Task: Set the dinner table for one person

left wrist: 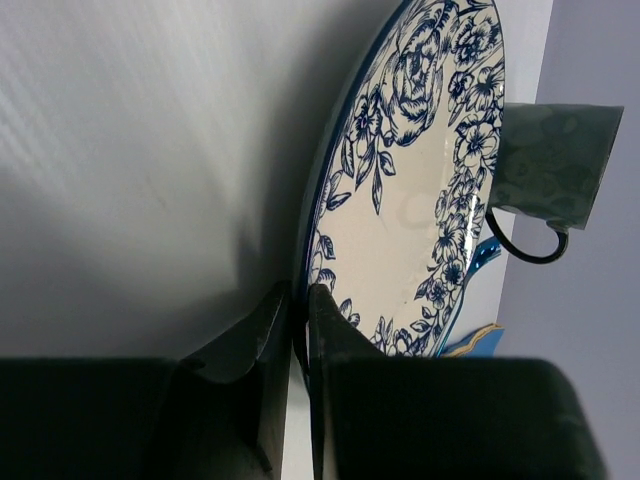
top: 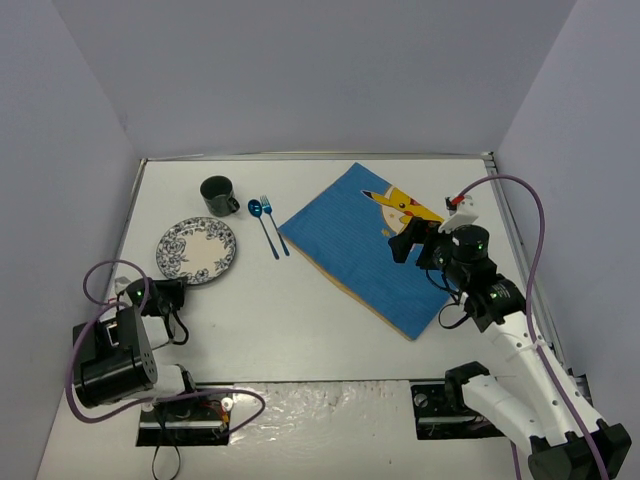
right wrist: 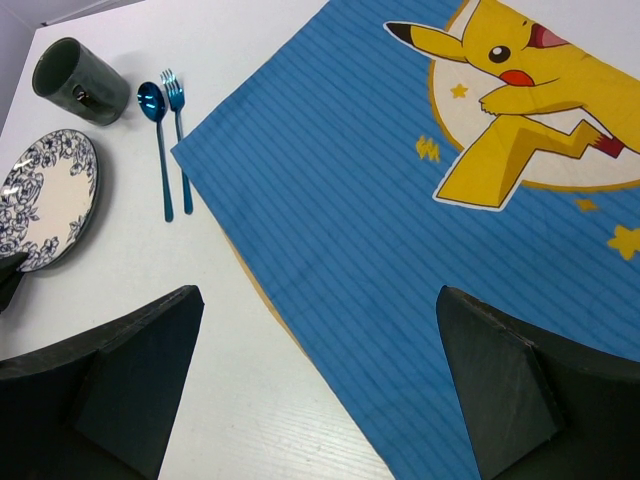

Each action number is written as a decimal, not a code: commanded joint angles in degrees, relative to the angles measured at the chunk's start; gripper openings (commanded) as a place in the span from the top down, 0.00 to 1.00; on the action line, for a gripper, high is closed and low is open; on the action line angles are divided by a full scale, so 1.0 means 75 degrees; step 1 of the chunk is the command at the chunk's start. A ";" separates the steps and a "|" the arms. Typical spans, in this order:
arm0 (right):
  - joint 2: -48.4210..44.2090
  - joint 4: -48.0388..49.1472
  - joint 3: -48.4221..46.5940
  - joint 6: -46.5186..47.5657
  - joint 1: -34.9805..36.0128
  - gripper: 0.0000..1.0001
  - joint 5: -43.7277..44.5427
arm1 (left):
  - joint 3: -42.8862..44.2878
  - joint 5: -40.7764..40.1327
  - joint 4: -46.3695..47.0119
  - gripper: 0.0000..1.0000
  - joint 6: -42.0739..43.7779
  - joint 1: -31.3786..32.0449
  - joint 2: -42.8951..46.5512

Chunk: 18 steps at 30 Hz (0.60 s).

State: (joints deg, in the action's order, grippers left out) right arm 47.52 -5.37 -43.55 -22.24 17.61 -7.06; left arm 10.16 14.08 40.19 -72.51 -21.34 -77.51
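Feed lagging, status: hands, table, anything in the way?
Left hand shut on plate rim. Right hand open over placemat. Mug, spoon, fork sit on table beside placemat, none blocking.

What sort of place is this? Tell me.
Likely a robot test booth: white tabletop boxed in by plain grey panels, robot arms bolted at its near edge, floral plate and Pikachu placemat staged.
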 commanded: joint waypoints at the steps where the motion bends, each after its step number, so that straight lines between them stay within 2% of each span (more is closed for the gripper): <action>1: -0.0117 0.0555 -0.0033 -0.0011 -0.0015 0.00 -0.0187 | 0.0101 0.0345 -0.1235 1.00 0.0090 0.0010 0.1697; 7: -0.0024 0.0586 -0.0114 -0.0023 -0.0015 0.00 -0.0232 | 0.0358 0.0483 -0.3027 1.00 0.0240 0.0010 0.3890; 14: 0.0005 0.0622 -0.0232 -0.0071 -0.0005 0.00 -0.0255 | 0.0438 0.1657 -0.2642 1.00 -0.0131 0.0010 0.4239; 18: -0.0003 0.0633 -0.0353 -0.0138 -0.0015 0.00 -0.0298 | 0.0962 0.2564 -0.2956 1.00 0.0089 0.0024 0.4504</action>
State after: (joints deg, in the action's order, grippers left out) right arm 47.16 -4.93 -43.55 -22.56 17.61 -8.40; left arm 9.32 21.87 10.48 -70.50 -21.34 -47.17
